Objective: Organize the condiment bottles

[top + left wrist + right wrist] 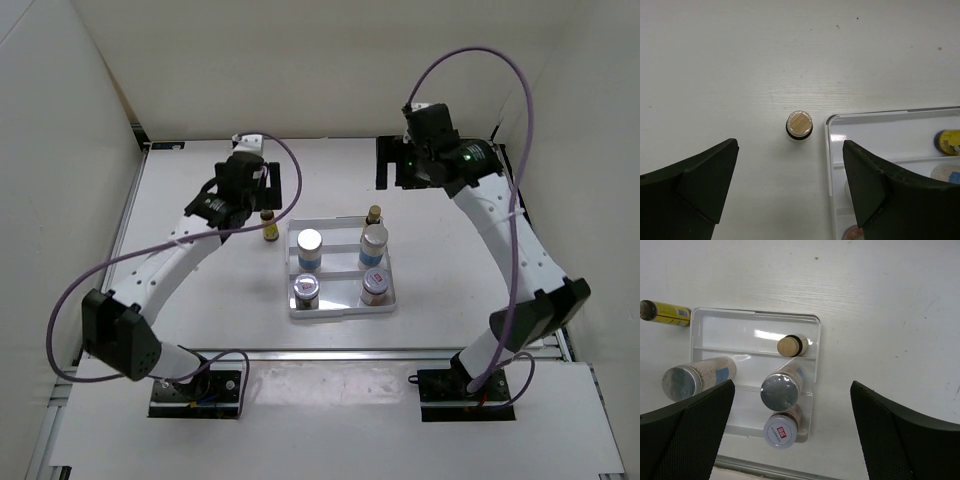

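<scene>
A flat white tray (340, 312) holds five bottles: a yellow one (374, 215) at the back right, two white blue-labelled cylinders (310, 248) (373, 245) in the middle row, and two dark jars (305, 291) (376, 286) in front. The second yellow bottle (269, 226) stands on the table just left of the tray. My left gripper (248, 207) hovers open above it; the left wrist view shows its tan cap (799, 124) ahead of the open gripper (790, 165), beside the tray's corner (830, 150). My right gripper (415, 165) is open, raised behind the tray, and empty (792, 400).
Black mounts stand at the back of the table (288, 182) (386, 160). White walls close in the left, back and right sides. In the right wrist view the tray (755, 320) lies below, with the outside yellow bottle (665, 312) at the far left.
</scene>
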